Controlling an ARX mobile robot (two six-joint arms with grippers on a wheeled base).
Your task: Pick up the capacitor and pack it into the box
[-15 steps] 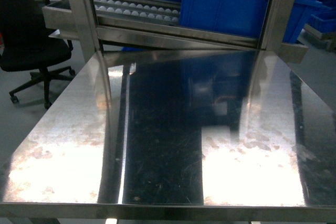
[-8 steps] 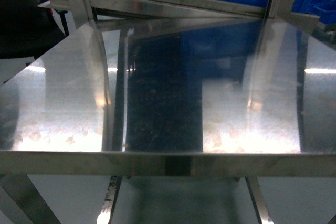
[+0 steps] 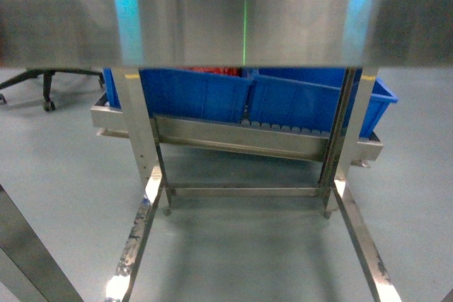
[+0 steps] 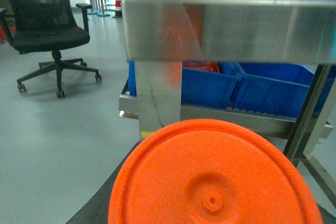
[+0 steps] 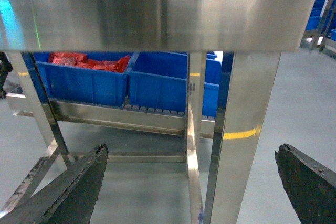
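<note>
My left gripper most likely holds the capacitor, and blue boxes show behind the table. My right gripper (image 5: 191, 149) is open, its two dark fingers (image 5: 79, 187) far apart with nothing between them, and it hangs below the steel table's front edge (image 5: 157, 17), facing a table leg (image 5: 239, 145). In the left wrist view a round orange disc (image 4: 215, 177) fills the lower frame and hides the left jaws. Only a dark strip (image 4: 102, 200) shows beside it. Neither gripper appears in the head view.
The head view looks under the steel table's edge (image 3: 226, 26) at its legs (image 3: 138, 146) and the grey floor. Behind stands a roller rack (image 3: 241, 139) carrying blue crates (image 3: 198, 93), one holding red items (image 5: 89, 61). A black office chair (image 4: 50, 30) stands at the left.
The head view has dropped from looking down on the tabletop to looking beneath its front edge. The table's front edge now fills the top of the view.
</note>
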